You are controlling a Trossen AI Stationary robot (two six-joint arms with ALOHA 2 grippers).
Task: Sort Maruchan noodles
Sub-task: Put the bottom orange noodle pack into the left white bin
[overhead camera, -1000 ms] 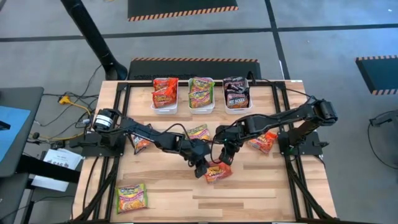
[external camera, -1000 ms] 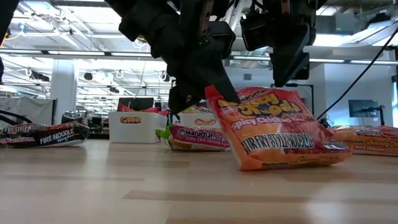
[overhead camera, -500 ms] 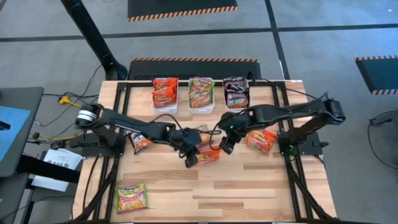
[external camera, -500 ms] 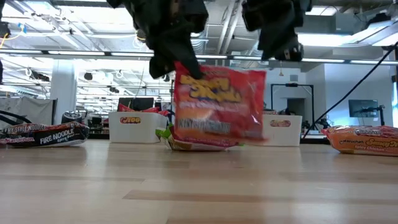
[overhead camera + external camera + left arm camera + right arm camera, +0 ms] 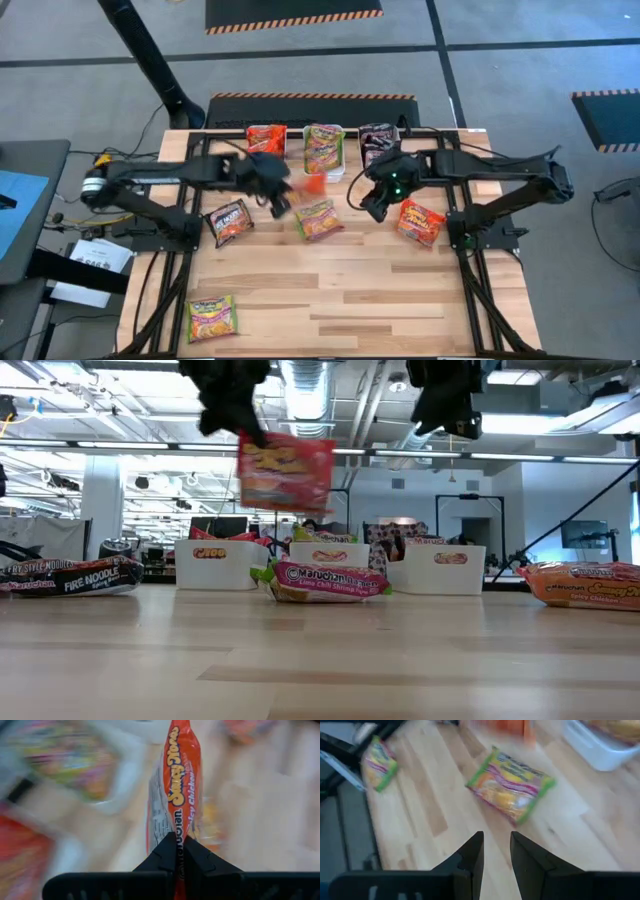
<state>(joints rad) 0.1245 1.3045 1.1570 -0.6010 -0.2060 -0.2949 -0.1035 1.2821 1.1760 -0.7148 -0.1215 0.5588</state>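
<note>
Now that my left hand (image 5: pixel 283 192) has lifted the red-orange packet (image 5: pixel 285 472) off the desk (image 5: pixel 400 300), it hangs high in the air, close to the three white bins (image 5: pixel 325 172). A second ago that packet was still leaning on the wood out in the middle, far from the bins. The left wrist view shows my two fingers (image 5: pixel 169 851) pressed tight together on its top edge, so I have a good hold.

My right hand (image 5: pixel 372 205) has pulled back too. It was right beside the packet before; now it sits near the bins on the black-packet side, empty, with its fingers (image 5: pixel 470 854) a little apart. Below it I see the green-yellow packet (image 5: pixel 511 790), lying flat just in front of the bins.

I think this means the red-orange packet is nearly home. The bin holding the other red-orange packets (image 5: pixel 266 137) is just beside my left hand, so a short move and a drop should finish this one.

More packets still wait: a black one (image 5: pixel 229 220) and another red-orange one (image 5: pixel 419 221) a little out from the bins, and a green-yellow one (image 5: pixel 211 318) far from the bins at the desk corner.
</note>
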